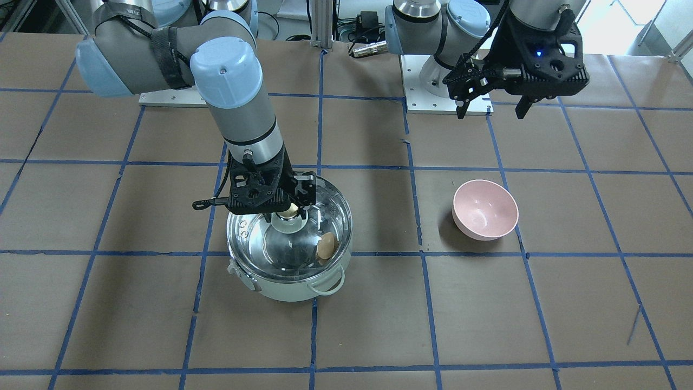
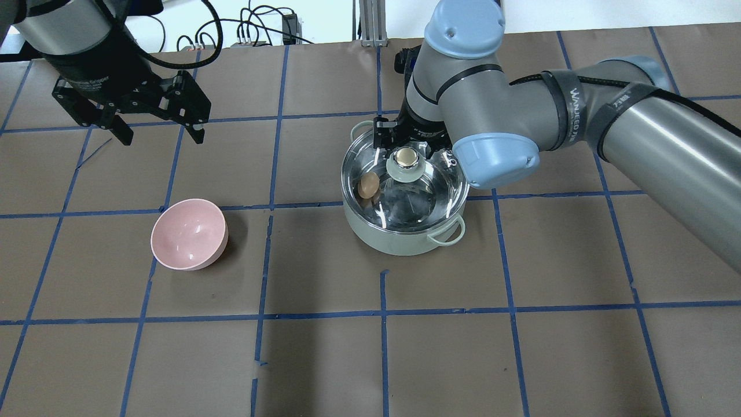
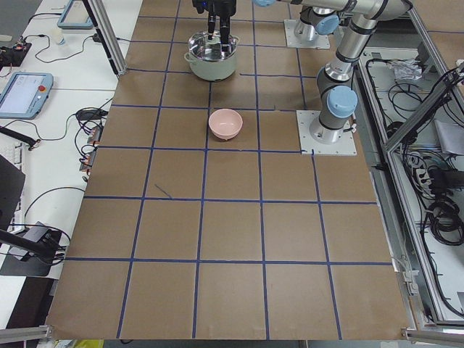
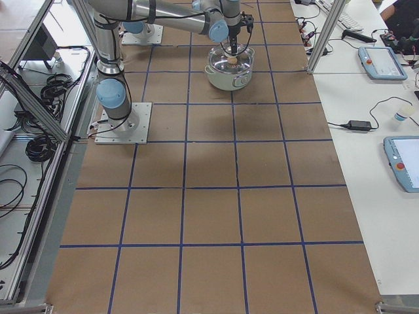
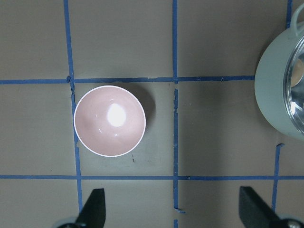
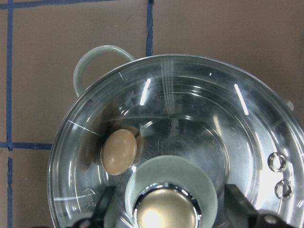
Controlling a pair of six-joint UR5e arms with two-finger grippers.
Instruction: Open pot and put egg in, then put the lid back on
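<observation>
Two steps look done: egg in, lid on
Egg (image 1: 326,246) lies inside the pot (image 1: 292,290), seen through the lid (image 2: 419,200), which looks level on the rim. My right gripper (image 6: 170,197) straddles the knob (image 2: 405,157) with fingers spread, not pinching it. My left gripper (image 5: 173,204) hangs released and empty above the bowl (image 5: 109,121), left of the pot. What's left, I judge: lift my right arm clear.

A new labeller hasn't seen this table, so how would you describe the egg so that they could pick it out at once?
Find the pale mint-green pot on the brown gridded table, not the pink bowl. Under its clear glass lid lies the egg, off-centre on the steel floor. It is tan, matte and oval, unlike the shiny round knob at the lid's centre.
</observation>
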